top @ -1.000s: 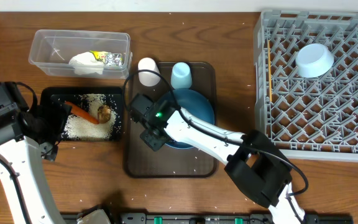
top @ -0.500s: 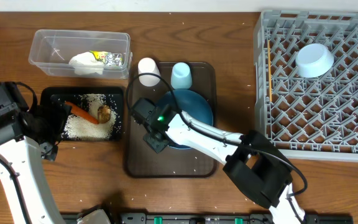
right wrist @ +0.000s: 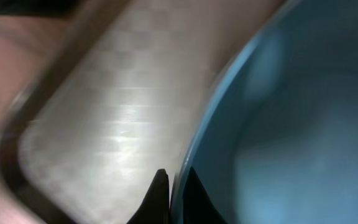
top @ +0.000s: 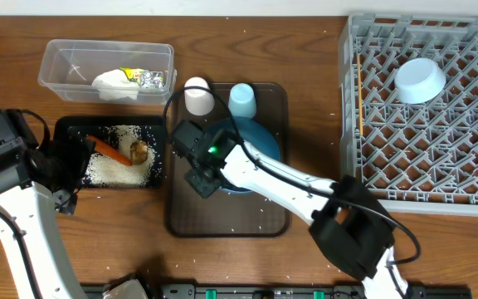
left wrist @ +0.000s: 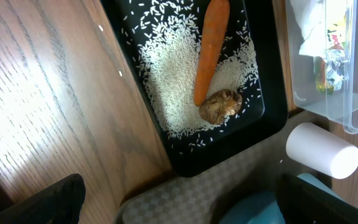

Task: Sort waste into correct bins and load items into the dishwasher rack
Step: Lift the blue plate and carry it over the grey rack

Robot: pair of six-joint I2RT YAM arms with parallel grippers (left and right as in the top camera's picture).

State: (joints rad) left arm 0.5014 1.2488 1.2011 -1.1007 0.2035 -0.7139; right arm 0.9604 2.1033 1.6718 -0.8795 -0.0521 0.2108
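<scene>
My right gripper [top: 201, 178] is shut on the left rim of the dark blue plate [top: 260, 139], which is being lifted off the brown serving tray [top: 222, 218]. The right wrist view shows both fingers [right wrist: 174, 186] pinching the plate's rim [right wrist: 291, 124]. A white cup [top: 198, 95] and a light blue cup [top: 241, 100] stand behind the plate. My left gripper [left wrist: 179, 208] is open and empty beside the black tray [top: 158, 126]. That tray holds a carrot [left wrist: 209, 50], rice [left wrist: 166, 81] and a brown lump [left wrist: 219, 106]. The clear tub [top: 56, 62] holds tissue [top: 110, 83] and a foil wrapper [top: 143, 77].
The grey rack [top: 421, 166] fills the right side, with the white bowl [top: 419, 79] upside down in it. A thin tan strip, possibly the chopsticks, lies along its left edge [top: 360, 108]. Loose rice grains dot the wooden table.
My right gripper has risen slightly, and the plate has moved with it. The left arm has not moved.
</scene>
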